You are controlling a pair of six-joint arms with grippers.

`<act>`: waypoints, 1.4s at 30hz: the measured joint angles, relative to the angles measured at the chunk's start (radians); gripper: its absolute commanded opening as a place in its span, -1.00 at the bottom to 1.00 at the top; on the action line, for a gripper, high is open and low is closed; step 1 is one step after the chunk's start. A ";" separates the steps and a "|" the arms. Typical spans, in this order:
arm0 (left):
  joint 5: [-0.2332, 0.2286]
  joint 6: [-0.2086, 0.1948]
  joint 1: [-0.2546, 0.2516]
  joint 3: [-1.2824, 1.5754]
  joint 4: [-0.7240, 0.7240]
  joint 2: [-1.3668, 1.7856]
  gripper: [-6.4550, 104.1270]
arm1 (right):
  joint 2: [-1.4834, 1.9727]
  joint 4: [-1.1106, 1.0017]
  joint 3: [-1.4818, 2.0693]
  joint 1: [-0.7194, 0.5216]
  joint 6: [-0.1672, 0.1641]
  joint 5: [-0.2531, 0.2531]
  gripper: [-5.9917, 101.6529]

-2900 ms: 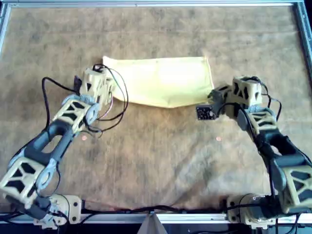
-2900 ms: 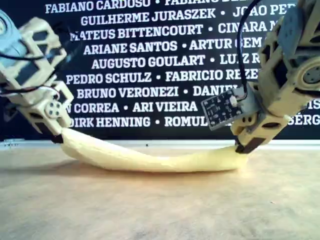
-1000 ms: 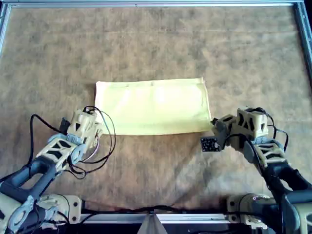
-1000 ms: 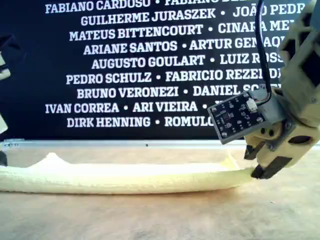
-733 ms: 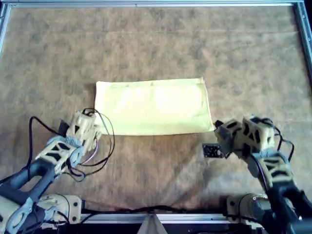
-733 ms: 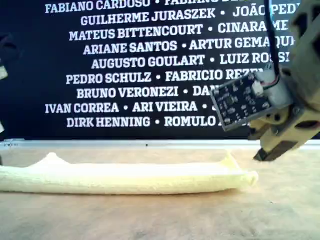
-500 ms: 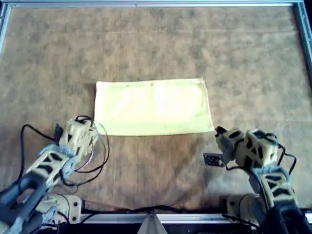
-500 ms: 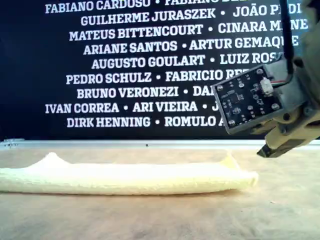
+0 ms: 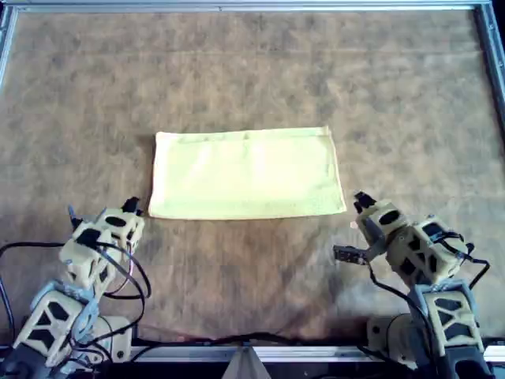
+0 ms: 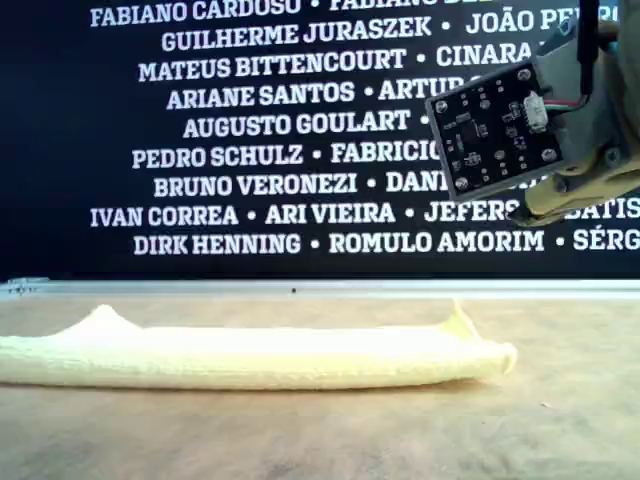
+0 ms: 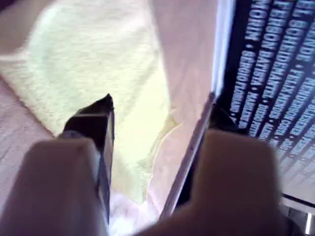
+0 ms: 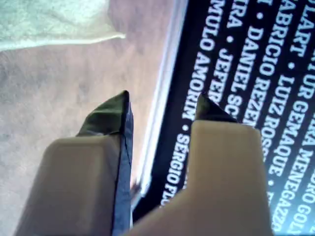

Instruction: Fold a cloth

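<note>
Scanning the overhead view from its left, we find our left gripper [image 9: 130,207] pulled back to the near left of the counter [image 9: 252,71], lifted clear, its jaws standing apart with nothing between them; a second ago it sat right at the near left corner of the cloth [image 9: 246,174], and about three seconds ago both of us were carrying the fabric's edge through the air. In the left wrist view those open fingertips [image 11: 101,118] frame the cloth [image 11: 93,83] from a little way off, with a gap of bare counter between. The cloth now lies flat near the middle of the counter as a doubled rectangle, long side running left to right, its edges fairly well aligned; the exterior view shows it [image 10: 250,355] as a low two-layer band with small peaks at two corners. Further right, our right gripper [image 9: 359,205] has likewise let go and drawn back toward the near right, raised high in the exterior view [image 10: 530,215], jaws open and empty [image 12: 162,110]. We judge that the first fold is finished and released; whether a second fold across the long side follows, the task wording does not say.
</note>
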 measured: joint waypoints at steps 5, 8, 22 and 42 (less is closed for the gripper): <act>0.000 0.000 0.000 0.012 0.000 0.014 0.32 | -0.043 0.000 -0.011 0.009 0.011 -0.003 0.11; 0.000 0.000 0.000 0.012 0.000 0.017 0.32 | -0.127 0.000 -0.063 0.009 0.031 -0.002 0.11; 0.000 0.000 0.000 0.012 0.000 0.017 0.32 | -0.833 0.275 -0.581 0.006 0.037 -0.002 0.62; 0.000 0.000 0.000 0.012 0.000 0.017 0.32 | -1.255 0.301 -0.864 0.018 0.043 -0.002 0.58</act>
